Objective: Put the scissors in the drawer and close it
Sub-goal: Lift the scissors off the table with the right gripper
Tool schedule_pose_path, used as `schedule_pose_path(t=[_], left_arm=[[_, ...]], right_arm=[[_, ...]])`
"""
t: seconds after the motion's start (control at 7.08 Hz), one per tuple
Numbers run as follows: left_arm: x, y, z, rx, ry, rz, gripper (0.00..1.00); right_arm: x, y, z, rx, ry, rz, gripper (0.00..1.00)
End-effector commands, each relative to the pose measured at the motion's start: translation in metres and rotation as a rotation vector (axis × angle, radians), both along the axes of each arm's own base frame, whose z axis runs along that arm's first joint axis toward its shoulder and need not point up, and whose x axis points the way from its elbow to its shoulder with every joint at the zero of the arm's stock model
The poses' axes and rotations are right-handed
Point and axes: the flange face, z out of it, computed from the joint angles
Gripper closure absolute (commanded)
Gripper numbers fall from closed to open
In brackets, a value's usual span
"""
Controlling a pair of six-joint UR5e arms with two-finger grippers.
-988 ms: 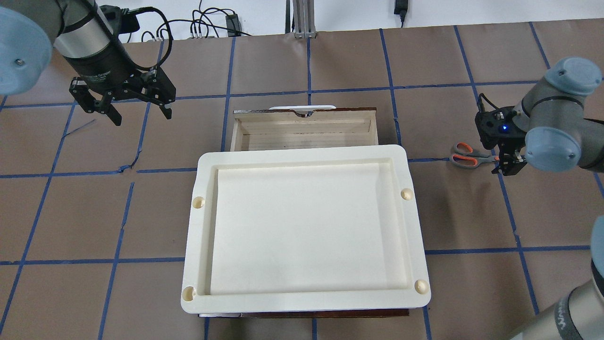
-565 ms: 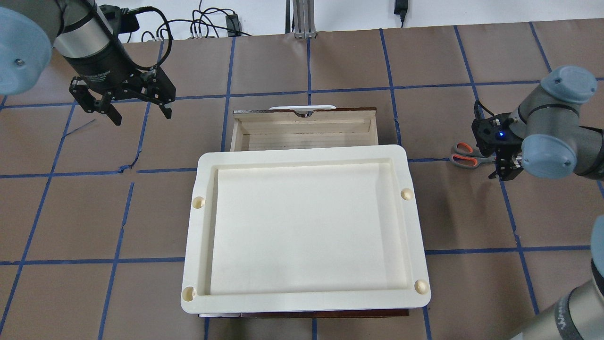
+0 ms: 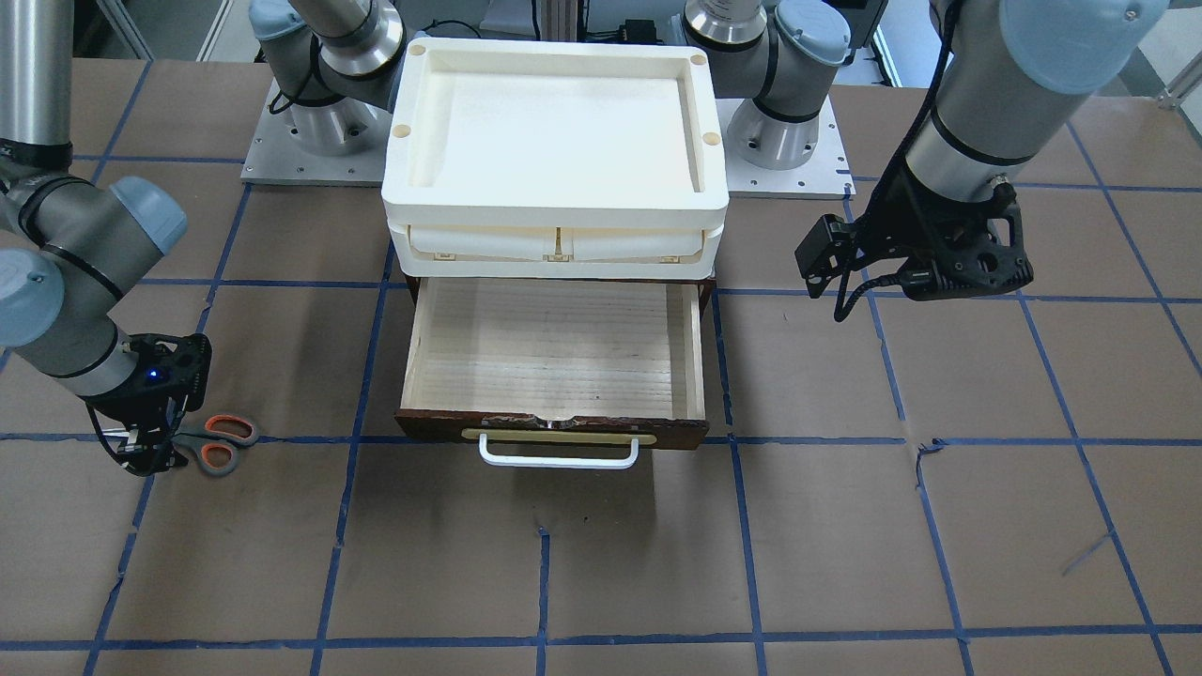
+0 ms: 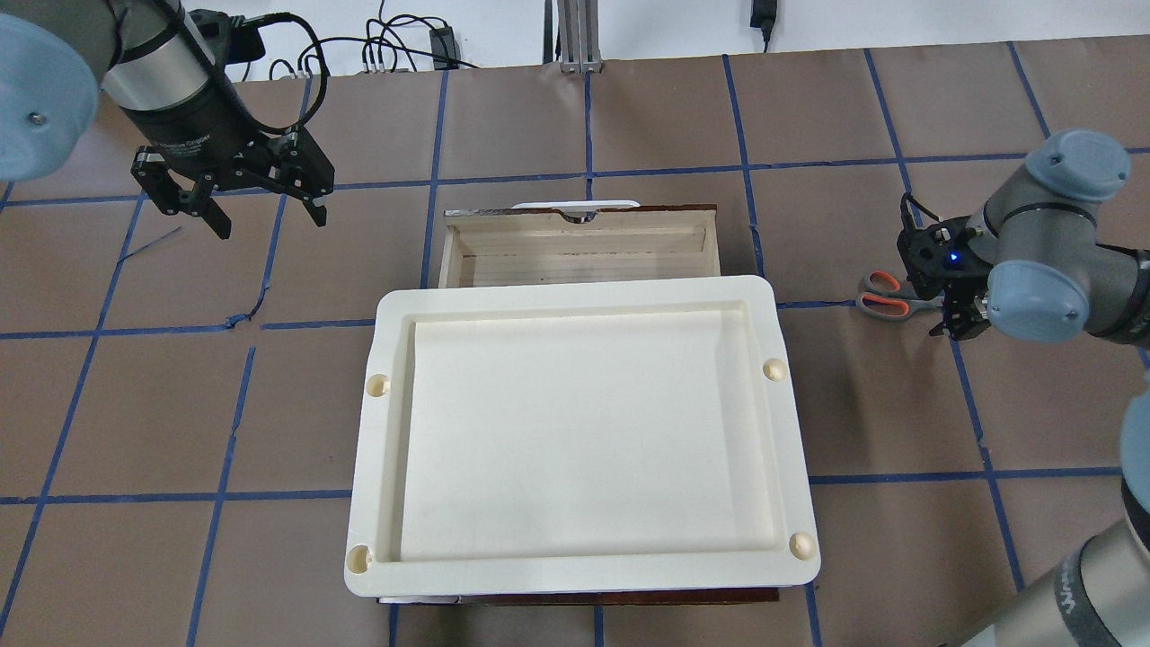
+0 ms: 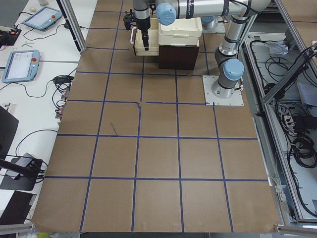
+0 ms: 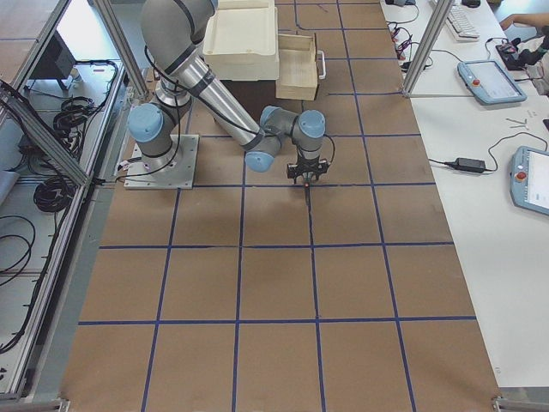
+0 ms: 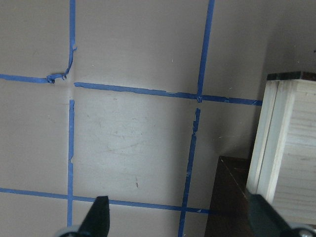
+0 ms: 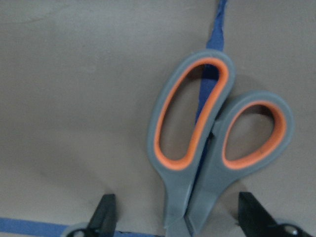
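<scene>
The scissors point(image 4: 883, 295) lie flat on the brown table to the right of the drawer, grey handles with orange-lined loops pointing toward it. They also show in the front view point(image 3: 222, 442). My right gripper point(image 4: 953, 316) is down over their blade end. In the right wrist view the scissors point(image 8: 212, 143) lie between the open fingertips point(image 8: 105, 213), near the pivot. The pale-wood drawer point(image 4: 460, 256) stands pulled out and empty, its dark front and white handle point(image 3: 559, 456) facing away from me. My left gripper point(image 4: 267, 216) hangs open and empty, left of the drawer.
A cream tray-topped box point(image 4: 575, 301) sits on the dark cabinet above the drawer. Blue tape lines grid the brown table. The drawer's side wall point(image 7: 276, 138) shows at the right of the left wrist view.
My right wrist has come down slightly over the scissors. The scissors, drawer and left arm have not moved.
</scene>
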Motion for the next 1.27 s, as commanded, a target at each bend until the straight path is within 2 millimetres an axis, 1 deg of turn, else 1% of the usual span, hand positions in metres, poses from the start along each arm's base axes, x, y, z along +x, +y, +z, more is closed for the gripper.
schedule_pose_path(t=[0.0, 0.14, 0.42, 0.71, 0.85, 0.99, 1.13], left_arm=[[0.000, 0.000, 0.000, 0.001, 0.002, 0.000, 0.00], [0.000, 0.000, 0.001, 0.000, 0.000, 0.000, 0.00], [0.000, 0.000, 0.001, -0.002, 0.000, 0.000, 0.00], [0.001, 0.000, 0.000, -0.001, 0.002, 0.000, 0.00], [0.001, 0.000, 0.000, 0.000, 0.000, -0.002, 0.00], [0.001, -0.001, 0.000, -0.003, 0.000, 0.000, 0.00], [0.001, -0.001, 0.000, -0.004, 0.001, -0.001, 0.00]], right_arm=[[0.000, -0.001, 0.001, -0.003, 0.003, 0.001, 0.34], [0.000, -0.001, 0.003, -0.006, 0.004, 0.000, 0.46], [0.000, 0.000, 0.007, -0.012, 0.008, -0.011, 0.61], [0.000, -0.001, 0.009, -0.018, 0.008, -0.025, 0.70], [0.000, -0.003, 0.014, -0.027, 0.011, -0.029, 0.78], [0.002, -0.004, 0.024, -0.044, 0.016, -0.040, 0.83], [0.001, -0.015, 0.059, -0.108, 0.023, -0.104, 0.87]])
